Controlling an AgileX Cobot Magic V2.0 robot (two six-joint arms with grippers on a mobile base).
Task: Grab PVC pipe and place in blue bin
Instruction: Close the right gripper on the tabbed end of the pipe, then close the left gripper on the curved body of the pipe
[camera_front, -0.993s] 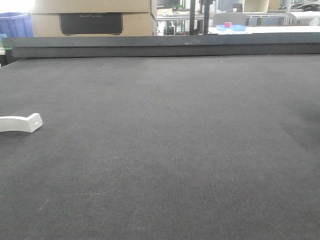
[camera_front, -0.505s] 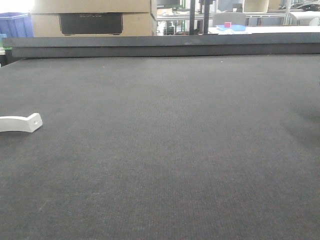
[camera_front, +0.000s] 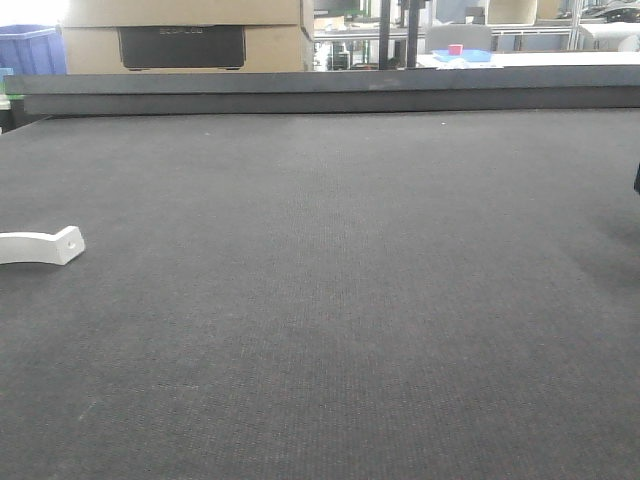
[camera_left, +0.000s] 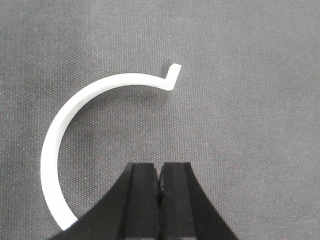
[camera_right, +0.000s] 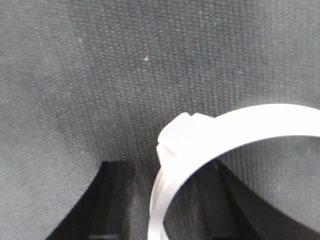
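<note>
The right gripper (camera_right: 166, 169) is holding its jaws well apart just above the dark mat (camera_right: 75, 75), and a white curved PVC band (camera_right: 200, 132) is passing up between them, very near the lens and blurred. I cannot tell whether either pad is pressing on it. The left gripper (camera_left: 160, 172) is hovering over the same kind of mat with its two black fingers (camera_left: 142, 190) pressed together and gripping nothing. Just beyond its tips a white C-shaped PVC clip (camera_left: 50, 145) is lying flat, its open side facing right and a short bent tab ending its upper arm. One end of the arc is running down beside the left finger, though contact is not clear. In the front view this clip (camera_front: 40, 246) is sitting at the left edge of the mat, with the wide dark surface stretching away behind it to a raised black border (camera_front: 320, 90). Farther back a cardboard box (camera_front: 185, 35) is standing, and beside it, at the far left, a blue bin (camera_front: 30, 50) is showing, well apart from the clip.
</note>
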